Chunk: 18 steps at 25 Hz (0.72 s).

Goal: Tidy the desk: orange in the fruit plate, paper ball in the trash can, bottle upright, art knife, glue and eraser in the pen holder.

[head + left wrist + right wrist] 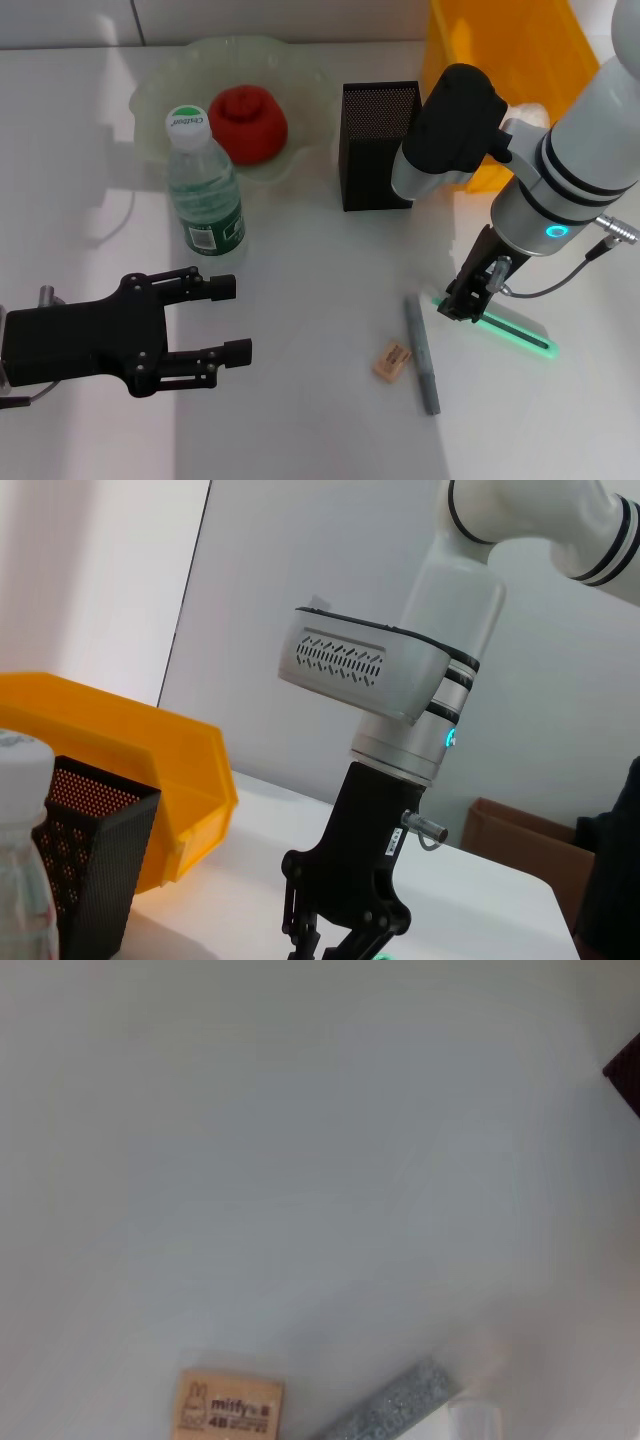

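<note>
The orange (247,122) lies in the pale green fruit plate (160,85) at the back left. The bottle (205,190) stands upright in front of the plate; it also shows in the left wrist view (20,880). The black mesh pen holder (378,145) stands beside the yellow trash can (510,60). My right gripper (462,300) is low over the left end of a slim green art knife (505,330) lying on the table. A grey stick (422,352) and the tan eraser (392,361) lie to its left. My left gripper (232,318) is open and empty at the front left. The paper ball is partly visible in the trash can.
The right wrist view shows the white table with the eraser (228,1408) and the grey stick (390,1410). The left wrist view shows the pen holder (85,850), the trash can (120,750) and my right arm (400,710) standing over the table.
</note>
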Each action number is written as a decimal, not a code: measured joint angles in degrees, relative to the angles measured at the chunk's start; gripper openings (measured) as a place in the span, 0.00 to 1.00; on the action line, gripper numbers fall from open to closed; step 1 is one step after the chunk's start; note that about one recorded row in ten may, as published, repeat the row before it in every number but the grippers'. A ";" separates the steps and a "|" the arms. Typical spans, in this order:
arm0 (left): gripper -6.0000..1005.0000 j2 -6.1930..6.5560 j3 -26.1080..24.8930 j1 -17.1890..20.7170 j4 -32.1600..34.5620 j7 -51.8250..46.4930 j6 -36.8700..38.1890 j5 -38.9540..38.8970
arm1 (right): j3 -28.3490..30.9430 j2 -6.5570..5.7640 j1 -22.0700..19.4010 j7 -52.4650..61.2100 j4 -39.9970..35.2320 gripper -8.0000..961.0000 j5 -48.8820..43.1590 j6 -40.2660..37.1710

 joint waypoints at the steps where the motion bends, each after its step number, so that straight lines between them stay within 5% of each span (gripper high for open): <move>1: 0.78 0.00 -0.06 0.09 0.00 0.00 0.00 -0.02 | 0.17 -0.08 -0.75 0.00 -1.58 0.18 0.00 -0.67; 7: 0.78 0.00 -0.22 0.21 0.00 0.00 0.09 -0.19 | 5.39 -0.37 -4.89 -0.29 -12.71 0.18 -0.08 -5.12; 12: 0.78 0.00 -0.22 0.19 0.00 0.00 0.16 -0.34 | 21.54 -0.29 -12.67 -3.02 -30.53 0.18 8.43 -4.39; 14: 0.78 0.00 -0.22 0.13 0.01 0.00 0.13 -0.33 | 23.85 -0.26 -14.13 -4.18 -31.16 0.18 12.36 -2.47; 17: 0.78 -0.23 -0.22 0.00 0.00 0.00 0.07 -0.23 | 30.21 -0.45 -19.29 -13.80 -24.53 0.18 34.36 9.17; 18: 0.78 -0.23 -0.22 0.00 0.00 0.00 0.07 -0.23 | 30.21 -0.45 -19.29 -13.80 -24.53 0.18 34.36 9.17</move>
